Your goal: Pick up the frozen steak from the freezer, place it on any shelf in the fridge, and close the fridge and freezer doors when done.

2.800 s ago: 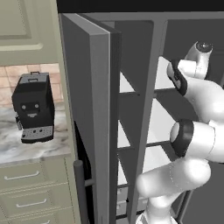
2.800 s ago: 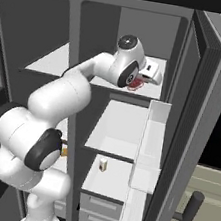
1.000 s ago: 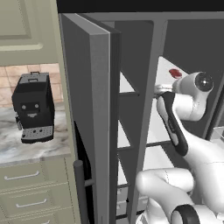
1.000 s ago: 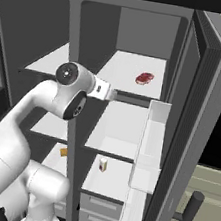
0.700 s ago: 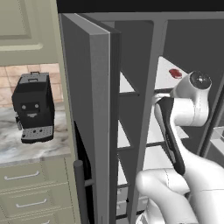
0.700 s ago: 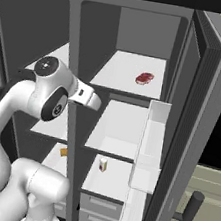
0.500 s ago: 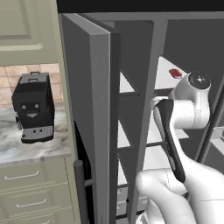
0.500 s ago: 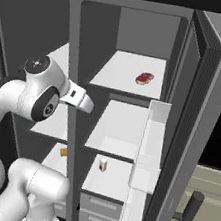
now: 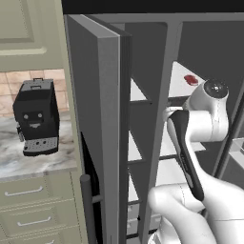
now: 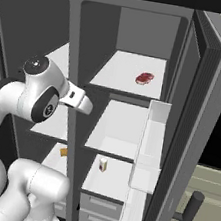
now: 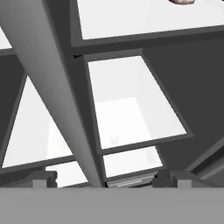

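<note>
pincer (image 11: 105, 178): the two dark tips are standing wide apart at the bottom of the hand view, with nothing between them; it is carrying nothing.
divider post (image 10: 71, 101): the grey upright between the two compartments is running straight ahead of the pincer, just in front of the tips, so the hand is looking along the split between freezer and fridge.
freezer (image 10: 41, 35): the narrower compartment is lying to one side of the pincer, just past the post; its white panels are showing beside the tips.
fridge (image 10: 145, 32): the wider compartment is opening on the other side of the post, its middle panels nearer the pincer than the top one.
shelf (image 10: 118, 73): the topmost white panel is lying beyond and above the pincer, flat and level, which is why a flat slab is sitting stably on it.
frozen steak (image 10: 144, 78): it is resting on that top shelf toward the right side, well apart from the pincer and not touched by it; it also shows in the left base view (image 9: 190, 79).
fridge and freezer doors (image 10: 202, 117): both are standing open, farther out than the pincer; judging from this, the placing looks done and the door closing is not yet done.
</note>
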You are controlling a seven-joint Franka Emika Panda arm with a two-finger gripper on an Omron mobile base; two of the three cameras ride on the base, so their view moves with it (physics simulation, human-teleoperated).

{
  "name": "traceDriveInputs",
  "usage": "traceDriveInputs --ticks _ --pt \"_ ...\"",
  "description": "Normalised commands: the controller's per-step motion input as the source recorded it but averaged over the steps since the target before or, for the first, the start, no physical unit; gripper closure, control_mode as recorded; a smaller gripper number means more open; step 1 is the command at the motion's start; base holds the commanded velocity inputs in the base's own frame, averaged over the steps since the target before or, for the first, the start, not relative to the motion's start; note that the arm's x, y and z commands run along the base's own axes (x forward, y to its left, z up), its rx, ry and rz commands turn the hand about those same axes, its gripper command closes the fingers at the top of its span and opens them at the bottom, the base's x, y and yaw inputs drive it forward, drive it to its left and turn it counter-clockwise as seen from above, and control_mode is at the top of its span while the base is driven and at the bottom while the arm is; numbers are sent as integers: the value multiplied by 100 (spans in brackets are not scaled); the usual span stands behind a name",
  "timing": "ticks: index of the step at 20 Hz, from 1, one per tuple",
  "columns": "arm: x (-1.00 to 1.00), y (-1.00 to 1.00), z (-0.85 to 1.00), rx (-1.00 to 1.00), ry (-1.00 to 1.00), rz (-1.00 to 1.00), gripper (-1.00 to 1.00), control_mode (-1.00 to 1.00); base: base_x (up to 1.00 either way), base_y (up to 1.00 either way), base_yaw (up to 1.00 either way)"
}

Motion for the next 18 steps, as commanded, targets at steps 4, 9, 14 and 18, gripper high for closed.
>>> traceDriveInputs --ticks 4,9,14,18 --pt "-1 0 0 0 1 0 -100 -100 0 0 0" --pt "-9 -1 0 0 0 0 -100 100 -27 -5 0" --pt "0 0 0 0 0 0 -100 100 -56 -13 0" --pt "0 0 0 0 0 0 -100 100 -60 -5 0"
